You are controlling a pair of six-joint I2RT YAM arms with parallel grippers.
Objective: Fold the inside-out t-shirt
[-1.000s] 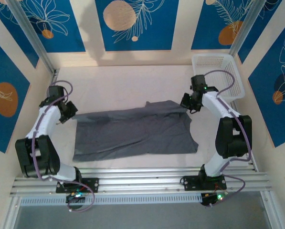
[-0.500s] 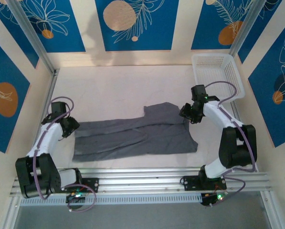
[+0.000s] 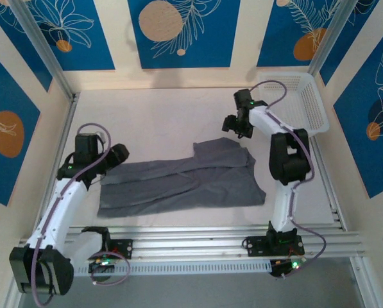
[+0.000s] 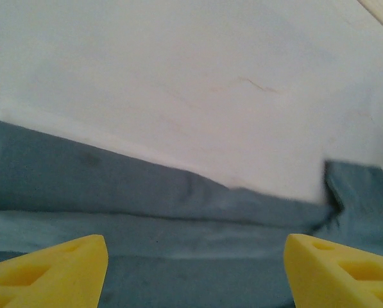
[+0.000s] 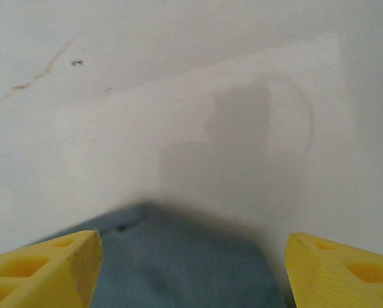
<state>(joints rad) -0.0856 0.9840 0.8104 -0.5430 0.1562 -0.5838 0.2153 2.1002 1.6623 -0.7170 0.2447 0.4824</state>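
Observation:
The inside-out t-shirt (image 3: pixel 185 183) lies flat and wrinkled across the middle of the table, dark grey, with one flap (image 3: pixel 220 151) sticking out toward the back on its right half. My left gripper (image 3: pixel 119 154) hovers at the shirt's back left corner, open and empty. In the left wrist view the left gripper (image 4: pixel 194 276) has yellow fingertips (image 4: pixel 50 269) wide apart over the shirt (image 4: pixel 178 212). My right gripper (image 3: pixel 231 125) is just behind the flap, open and empty. In the right wrist view the right gripper (image 5: pixel 191 276) stands over the shirt's edge (image 5: pixel 178 263).
A white basket (image 3: pixel 294 99) stands at the back right corner, close behind the right arm. Bare white table (image 3: pixel 159 115) stretches behind the shirt. Aluminium rails (image 3: pixel 191 240) run along the near edge, and frame posts stand at both back corners.
Both grippers opened and let go of the shirt. The left gripper moved right along the shirt's back edge. The right gripper pulled back and left, off the cloth.

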